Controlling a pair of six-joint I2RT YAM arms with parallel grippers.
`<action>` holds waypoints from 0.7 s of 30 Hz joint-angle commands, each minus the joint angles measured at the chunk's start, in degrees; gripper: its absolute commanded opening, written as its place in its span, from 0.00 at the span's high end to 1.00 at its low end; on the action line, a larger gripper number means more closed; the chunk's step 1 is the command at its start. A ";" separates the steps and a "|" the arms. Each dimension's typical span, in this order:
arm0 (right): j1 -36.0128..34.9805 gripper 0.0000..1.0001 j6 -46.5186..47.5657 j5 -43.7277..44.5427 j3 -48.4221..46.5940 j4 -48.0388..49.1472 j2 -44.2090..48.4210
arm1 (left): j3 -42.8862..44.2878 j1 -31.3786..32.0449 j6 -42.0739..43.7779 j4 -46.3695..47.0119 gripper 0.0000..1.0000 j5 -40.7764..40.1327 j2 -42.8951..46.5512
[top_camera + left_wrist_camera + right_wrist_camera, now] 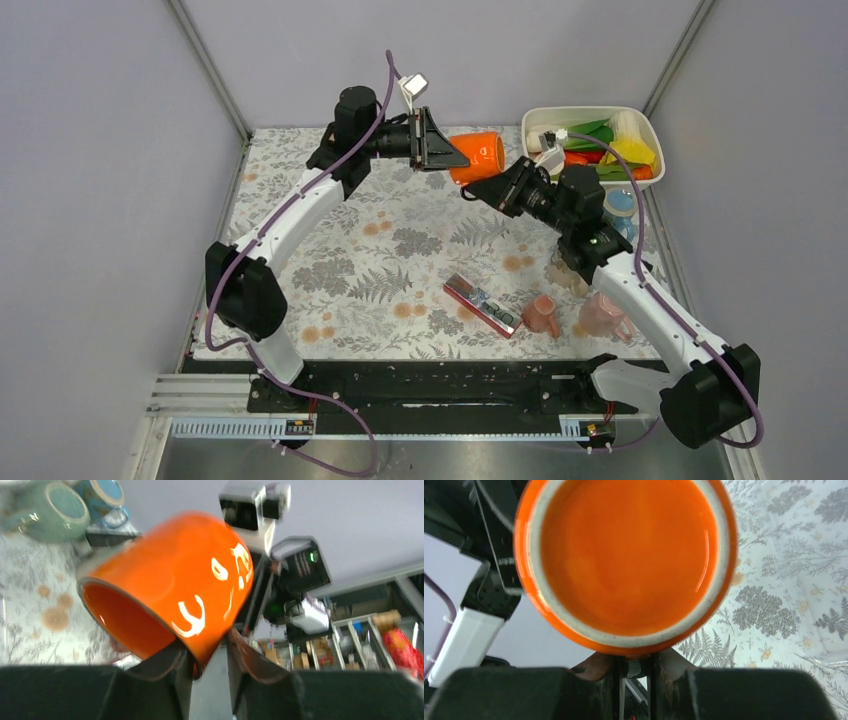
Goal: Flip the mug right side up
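The orange mug (478,155) is held in the air over the back of the table, lying on its side with its mouth toward my left arm. My left gripper (447,153) is closing over the rim. In the left wrist view (207,647) one finger is inside the mug (175,570) and the other is against its outer wall. My right gripper (485,190) holds it from the base side. In the right wrist view its jaws (636,662) are nearly together under the mug's base (624,555); the handle is hidden.
A white bin (590,110) of colourful toys stands at the back right. A red flat device (482,305) and two pink cups (542,315) (603,315) lie at the front right. A teal mug (47,510) and a blue cup (102,492) stand near the bin.
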State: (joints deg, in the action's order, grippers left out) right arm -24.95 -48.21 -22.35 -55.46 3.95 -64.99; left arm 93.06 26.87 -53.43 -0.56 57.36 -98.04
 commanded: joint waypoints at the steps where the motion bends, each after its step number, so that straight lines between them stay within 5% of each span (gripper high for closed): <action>1: -0.10 1.00 -2.59 -3.86 -1.97 10.49 -3.55 | 1.97 1.51 -2.35 5.18 0.93 2.09 0.27; 3: -0.06 0.96 -2.39 -4.71 -2.52 10.46 -5.57 | 2.17 1.15 -3.33 4.19 1.00 -0.81 -0.20; 6: 0.20 0.47 -1.21 -1.44 -0.49 9.70 -5.95 | 6.59 0.38 1.95 -2.89 1.00 -5.22 -1.67; 9: 0.44 0.02 0.57 1.40 0.35 7.26 -6.50 | 14.90 0.97 19.95 -20.39 1.00 -14.28 -3.65; 15: 0.60 0.01 6.62 1.91 -0.59 -5.30 -7.31 | 28.92 1.07 48.53 -41.13 1.00 -38.26 -12.64; 21: 0.60 0.01 9.29 3.37 -0.15 -11.74 -6.13 | 34.51 0.64 68.46 -41.47 1.00 -52.26 -21.60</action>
State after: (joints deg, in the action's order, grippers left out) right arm -24.36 -42.89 -20.84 -55.02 -2.37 -72.53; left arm 121.25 28.05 -4.45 -40.80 18.50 -114.87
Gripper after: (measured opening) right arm 0.993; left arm 0.127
